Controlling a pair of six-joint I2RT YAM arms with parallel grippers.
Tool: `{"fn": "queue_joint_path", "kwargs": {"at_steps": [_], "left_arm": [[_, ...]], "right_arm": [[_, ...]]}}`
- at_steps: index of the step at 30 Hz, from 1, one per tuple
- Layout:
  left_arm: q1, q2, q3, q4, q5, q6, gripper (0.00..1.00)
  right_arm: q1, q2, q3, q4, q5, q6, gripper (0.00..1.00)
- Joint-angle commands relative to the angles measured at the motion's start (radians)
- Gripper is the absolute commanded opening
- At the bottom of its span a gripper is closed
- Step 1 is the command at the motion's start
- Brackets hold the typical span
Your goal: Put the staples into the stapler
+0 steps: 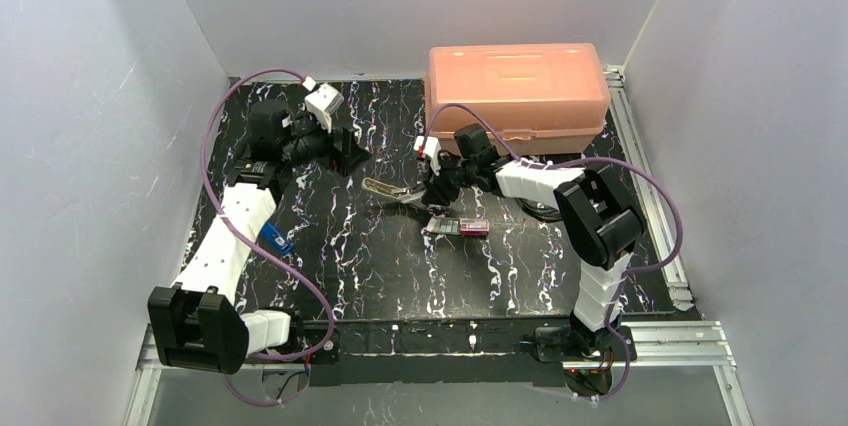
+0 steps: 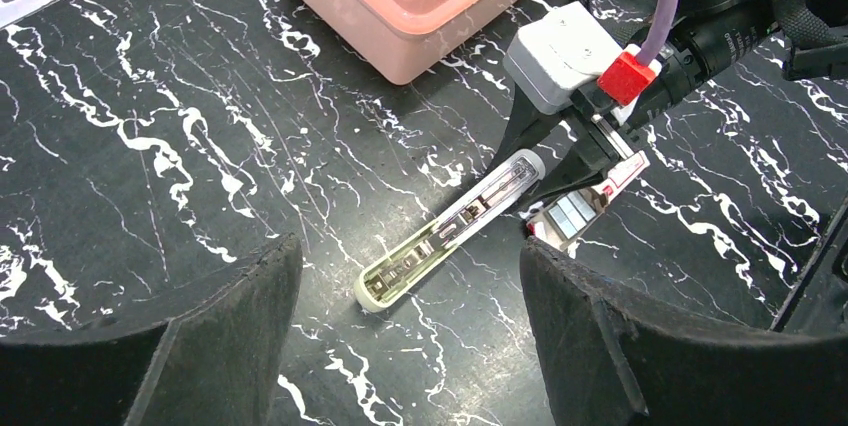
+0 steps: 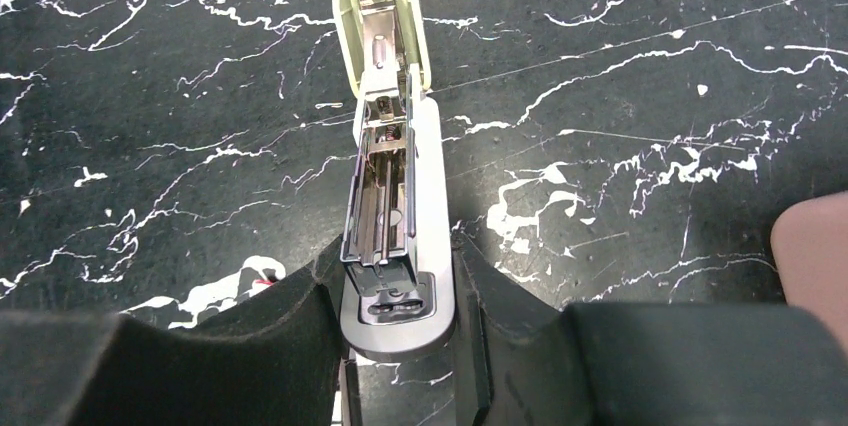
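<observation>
Stapler (image 3: 385, 196) open, pinched in right claw (image 3: 395, 301)

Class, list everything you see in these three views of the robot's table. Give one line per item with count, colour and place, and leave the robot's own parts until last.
stapler: one, pale green top and grey base, table centre, swung open, base end gripped
staple box: one, red with pale tray showing, beside the stapler's gripped end
storage box: one, salmon pink, lid closed, far right of the table
small blue item: one, blue, beside the left arm, too small to identify
table: one, black with white veining
left gripper: one, black fingers, open, holding nothing, far left
right gripper: one, black fingers, shut on the stapler
</observation>
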Motion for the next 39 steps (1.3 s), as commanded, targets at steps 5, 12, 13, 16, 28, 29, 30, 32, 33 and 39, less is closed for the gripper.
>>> {"fn": "queue_joint_path", "kwargs": {"at_steps": [5, 12, 13, 16, 28, 29, 30, 32, 33, 39], "left_arm": [[0.015, -0.053, 0.044, -0.07, -0.037, 0.04, 0.79], [0.017, -0.066, 0.046, -0.085, -0.045, 0.055, 0.8], [0.017, -0.068, 0.044, -0.086, -0.046, 0.056, 0.8], [0.017, -0.074, 0.042, -0.095, -0.051, 0.068, 0.8], [0.018, -0.088, 0.03, -0.115, -0.061, 0.099, 0.81], [0.016, -0.088, 0.029, -0.116, -0.059, 0.102, 0.81], [0.017, -0.089, 0.027, -0.118, -0.057, 0.103, 0.8], [0.018, -0.09, 0.022, -0.118, -0.056, 0.107, 0.8], [0.017, -0.09, 0.02, -0.119, -0.055, 0.11, 0.8], [0.017, -0.09, 0.014, -0.123, -0.058, 0.126, 0.8]], "right_arm": [[0.01, 0.051, 0.076, 0.039, 0.005, -0.052, 0.01], [0.01, 0.056, 0.055, 0.026, 0.013, -0.071, 0.04], [0.01, 0.055, 0.05, 0.025, 0.013, -0.074, 0.06], [0.01, 0.057, 0.036, 0.009, 0.016, -0.086, 0.16], [0.007, 0.082, 0.02, -0.017, 0.024, -0.098, 0.36], [0.005, 0.084, 0.02, -0.02, 0.023, -0.097, 0.37], [0.004, 0.086, 0.02, -0.022, 0.022, -0.098, 0.38], [0.001, 0.092, 0.02, -0.026, 0.02, -0.098, 0.39], [0.001, 0.094, 0.02, -0.027, 0.019, -0.098, 0.4], [-0.004, 0.11, 0.028, -0.039, 0.018, -0.099, 0.41]]}}
